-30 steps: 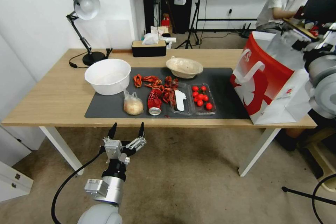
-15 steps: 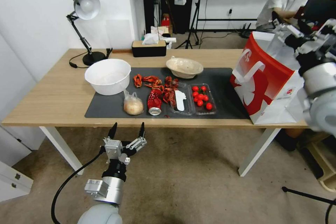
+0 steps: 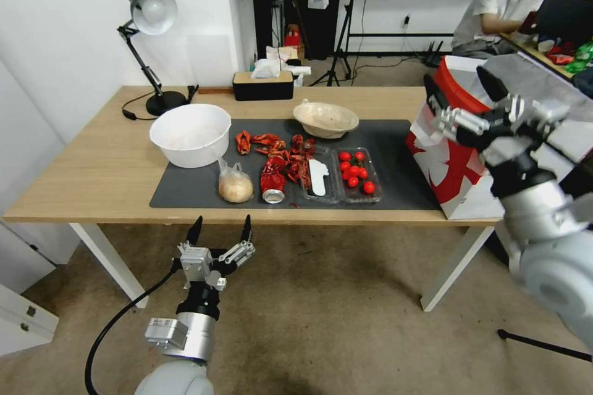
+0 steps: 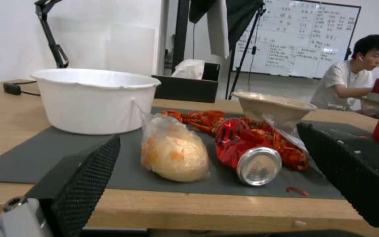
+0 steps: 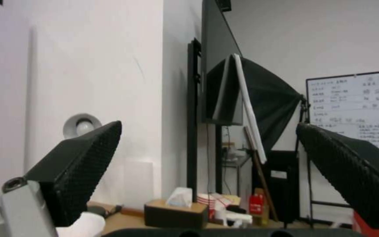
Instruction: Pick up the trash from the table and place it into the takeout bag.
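Note:
The trash lies on the dark mat (image 3: 395, 160) of the table (image 3: 92, 166): a round bun in a clear bag (image 3: 235, 185), a crushed red can (image 3: 272, 182) beside it, and a shallow beige bowl (image 3: 325, 118) farther back. The left wrist view shows the bun (image 4: 176, 153), the can (image 4: 246, 151) and the beige bowl (image 4: 275, 110) just ahead. My left gripper (image 3: 220, 225) hangs open in front of the table's front edge, above table height, facing the bun and can. The red-and-white takeout bag (image 3: 457, 166) stands at the table's right end. My right gripper (image 3: 458, 81) is open and empty at the bag's top rim.
A large white bowl (image 3: 190, 134) sits at the mat's left end. Red crayfish shells (image 3: 278, 151) and a clear tray of cherry tomatoes (image 3: 355, 174) lie mid-mat. A desk lamp (image 3: 148, 12) and a tissue box (image 3: 262, 84) stand along the far edge.
My right arm has swung in from the right edge, bringing its open gripper leftward to the bag's rim. The left gripper has barely moved.

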Motion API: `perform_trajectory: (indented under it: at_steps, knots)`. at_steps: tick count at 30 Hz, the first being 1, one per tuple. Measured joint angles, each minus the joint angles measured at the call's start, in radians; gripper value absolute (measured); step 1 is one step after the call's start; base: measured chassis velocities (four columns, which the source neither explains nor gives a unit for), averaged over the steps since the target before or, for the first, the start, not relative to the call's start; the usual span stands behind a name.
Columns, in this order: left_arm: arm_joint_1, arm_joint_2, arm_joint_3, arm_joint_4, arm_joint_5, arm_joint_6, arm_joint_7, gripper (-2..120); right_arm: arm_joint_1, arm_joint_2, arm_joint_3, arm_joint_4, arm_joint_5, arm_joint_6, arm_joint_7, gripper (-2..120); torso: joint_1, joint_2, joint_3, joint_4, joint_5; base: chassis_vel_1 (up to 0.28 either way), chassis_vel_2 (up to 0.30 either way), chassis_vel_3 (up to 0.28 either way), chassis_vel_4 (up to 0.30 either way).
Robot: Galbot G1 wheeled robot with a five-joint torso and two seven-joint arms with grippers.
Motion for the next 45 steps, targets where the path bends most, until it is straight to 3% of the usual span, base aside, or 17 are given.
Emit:
perform_trajectory:
  at_steps: [6, 9, 16, 28, 36, 45]
  knots:
    - [-0.001, 0.000, -0.002, 0.000, -0.002, 0.000, -0.001, 100, -0.119, 0.089, 0.010, -0.001, -0.145, 0.066, -0.029, 100, 0.000, 0.000, 0.000, 0.0000, 0.0000, 0.000, 0.000, 0.000, 0.000]
    - [-0.001, 0.001, -0.002, 0.001, -0.003, -0.001, -0.002, 100, -0.229, 0.179, 0.005, -0.014, -0.260, 0.113, -0.045, 100, 0.000, 0.000, 0.000, -0.0003, 0.0000, 0.000, 0.000, 0.000, 0.000]
    - [0.001, 0.002, -0.006, 0.002, -0.005, -0.007, -0.004, 100, -0.336, 0.271, -0.019, -0.069, -0.377, 0.189, -0.037, 100, 0.000, 0.000, 0.000, 0.0000, 0.0000, 0.000, 0.000, 0.000, 0.000]
    - [0.001, 0.000, -0.006, 0.005, -0.005, -0.012, -0.005, 100, -0.382, 0.339, -0.048, -0.168, -0.474, 0.279, -0.012, 100, 0.000, 0.000, 0.000, 0.0000, 0.0000, 0.000, 0.000, 0.000, 0.000]
    - [0.002, -0.001, -0.006, 0.011, -0.005, -0.013, -0.006, 100, -0.372, 0.359, -0.068, -0.269, -0.482, 0.288, 0.031, 100, 0.000, 0.000, 0.000, 0.0000, 0.0001, 0.000, 0.000, 0.000, 0.000]
    - [0.002, -0.005, -0.005, 0.014, -0.001, -0.013, -0.006, 100, -0.366, 0.350, -0.065, -0.286, -0.449, 0.275, 0.048, 100, 0.000, 0.000, 0.000, 0.0000, 0.0001, 0.000, 0.000, 0.000, 0.000]
